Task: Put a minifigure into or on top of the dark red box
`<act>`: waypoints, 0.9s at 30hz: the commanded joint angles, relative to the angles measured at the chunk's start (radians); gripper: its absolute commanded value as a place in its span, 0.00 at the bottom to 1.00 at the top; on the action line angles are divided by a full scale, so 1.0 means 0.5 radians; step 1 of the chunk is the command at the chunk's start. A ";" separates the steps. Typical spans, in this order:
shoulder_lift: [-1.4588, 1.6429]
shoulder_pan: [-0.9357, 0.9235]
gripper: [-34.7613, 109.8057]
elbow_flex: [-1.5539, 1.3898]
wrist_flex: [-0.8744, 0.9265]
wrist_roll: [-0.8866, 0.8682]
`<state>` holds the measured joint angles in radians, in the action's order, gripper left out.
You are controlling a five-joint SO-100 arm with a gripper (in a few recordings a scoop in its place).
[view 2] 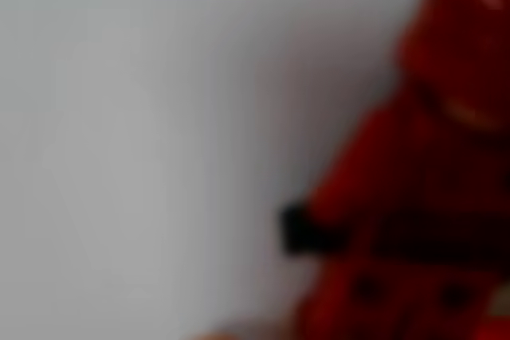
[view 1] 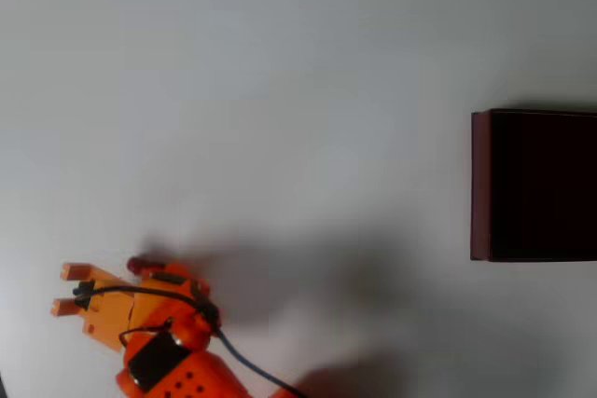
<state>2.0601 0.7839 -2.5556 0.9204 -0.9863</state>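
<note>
Orange claw [view 1: 67, 288] sits low left in the overhead view, fingers apart, touching the red minifigure [view 1: 138, 265]. Box [view 1: 534, 185] lies well apart at right.

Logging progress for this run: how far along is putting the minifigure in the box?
Early. The gripper sits at lower left of the overhead view beside the minifigure, which looms close in the wrist view; a grasp is unclear. The dark red box lies far right; lifting, carrying and placing remain.
</note>
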 commanded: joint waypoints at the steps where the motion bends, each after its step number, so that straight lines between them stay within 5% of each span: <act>1: 0.009 0.012 0.34 0.071 0.034 -0.031; 27: 0.107 -0.015 0.34 -0.046 0.003 -0.466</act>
<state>2.0586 0.7685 -2.5587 0.9281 -1.1827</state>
